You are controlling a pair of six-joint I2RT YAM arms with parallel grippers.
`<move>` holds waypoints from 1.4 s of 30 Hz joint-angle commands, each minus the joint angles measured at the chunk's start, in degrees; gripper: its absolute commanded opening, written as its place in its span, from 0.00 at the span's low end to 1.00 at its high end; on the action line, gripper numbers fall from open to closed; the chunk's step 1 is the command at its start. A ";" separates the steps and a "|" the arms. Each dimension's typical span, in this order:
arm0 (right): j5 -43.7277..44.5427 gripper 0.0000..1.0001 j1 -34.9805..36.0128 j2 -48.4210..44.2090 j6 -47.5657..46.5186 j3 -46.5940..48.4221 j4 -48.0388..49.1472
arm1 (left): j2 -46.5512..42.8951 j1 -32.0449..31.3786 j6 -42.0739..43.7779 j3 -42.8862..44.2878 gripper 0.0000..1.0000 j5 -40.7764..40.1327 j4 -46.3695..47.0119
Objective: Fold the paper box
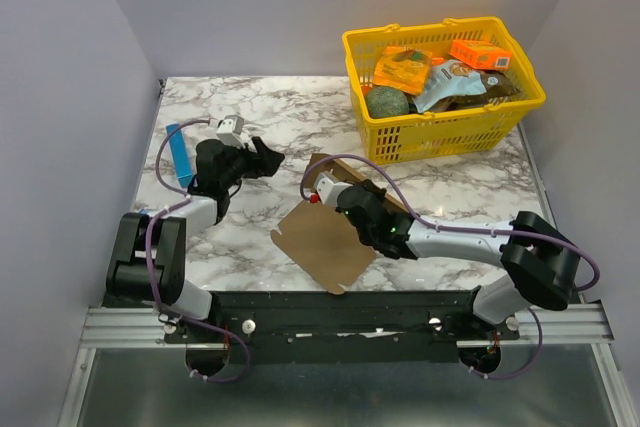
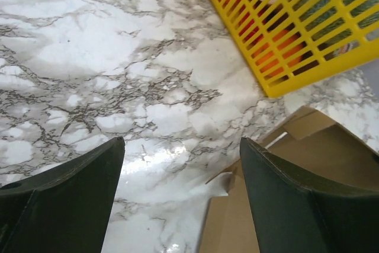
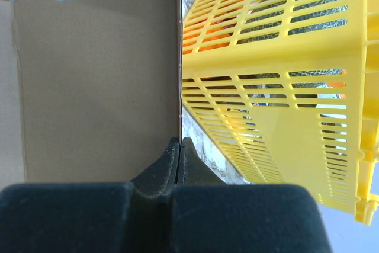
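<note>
- Toward the middle of the counter (image 1: 260, 107), nearer its front edge, lay the paper box (image 1: 325, 244): a plain brown sheet, partly flat, with one panel raised on the basket's side.
- Its length seemed to run slantwise, from the front edge toward the yellow basket (image 1: 452, 132) in the far right corner.
- The right gripper (image 1: 336, 197) was on it. In the wrist view its jaws (image 3: 179, 146) were pinched shut on the thin edge of a cardboard panel (image 3: 95, 87), with the basket wall (image 3: 278, 99) just beside.
- The left gripper (image 1: 263, 159) hung to the left of the box, apart from it, spread wide and holding nothing.
- From that wrist, bare marble showed between the fingers (image 2: 71, 194), and the box's corner (image 2: 314, 164) lay off to the right of the gripper (image 2: 180, 146).
- So the right arm was the nearer, and the left would likely need to travel right to reach a flap.
- No brand or writing showed on the cardboard.
- The orange packets (image 1: 478, 53) in the basket carried print too small to read.
- A blue strip (image 1: 180, 155) near the left edge was unmarked.
</note>
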 commanded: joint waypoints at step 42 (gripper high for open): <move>-2.80 0.01 0.94 -1.64 -0.68 1.02 -1.80 | 4.02 -11.45 3.01 -8.99 0.77 10.95 10.24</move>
